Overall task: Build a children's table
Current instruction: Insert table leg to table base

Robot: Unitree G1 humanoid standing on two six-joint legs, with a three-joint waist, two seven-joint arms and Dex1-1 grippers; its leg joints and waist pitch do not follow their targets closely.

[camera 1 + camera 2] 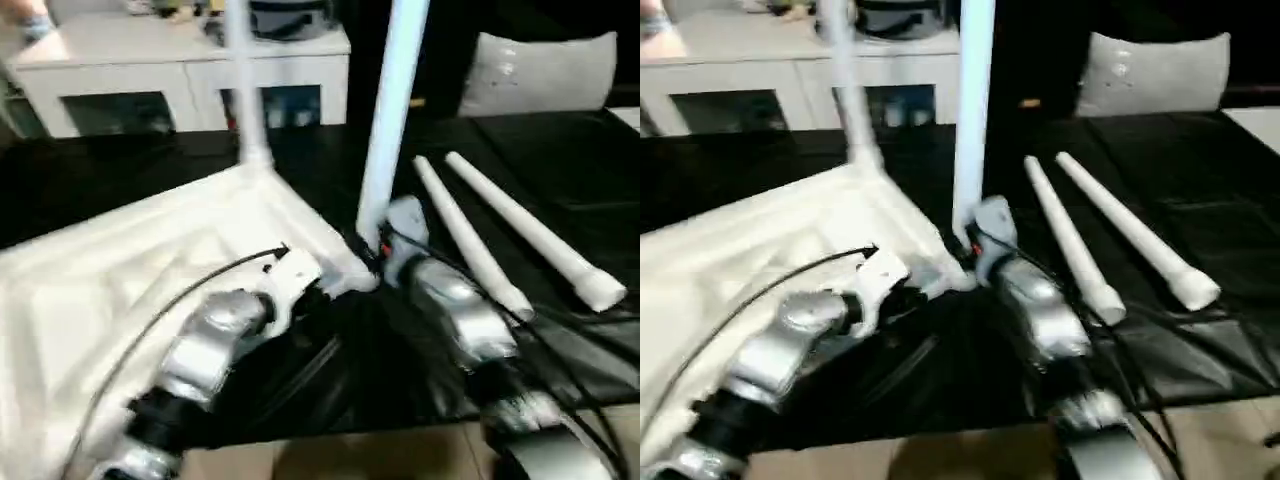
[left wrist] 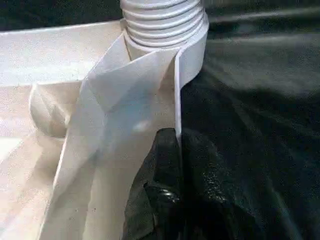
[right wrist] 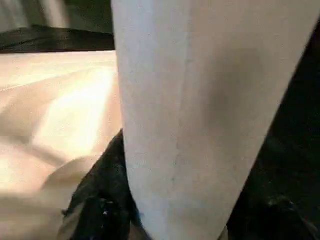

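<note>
Right gripper (image 1: 372, 250), at centre frame in the left eye view, is clamped around the base of an upright leg (image 1: 392, 110); in the right wrist view one black finger (image 3: 102, 200) lies against the side of the leg, which rises straight ahead of the camera. Left gripper (image 1: 325, 290), just left of and below the right one, is clenched, its black fingers (image 2: 165, 190) pinching the thin white edge wall of the tabletop (image 1: 130, 270) directly below the threaded corner socket (image 2: 162, 22). The tabletop lies upside down on the black work surface (image 1: 560, 160), filling the left half of the frame, one corner pointing toward centre. A second leg (image 1: 245, 90) stands already fitted at the far corner, at upper centre-left. Two spare legs (image 1: 500, 240) lie side by side at right, well apart from the tabletop, their long axes running from upper centre down toward the right edge. The governing relation: the held leg's long axis is near vertical and sits over the near corner socket, immediately beside the left gripper, so the right arm is judged to be seating or turning it while the left steadies the top. A white cabinet (image 1: 180, 70) stands across the upper left.
</note>
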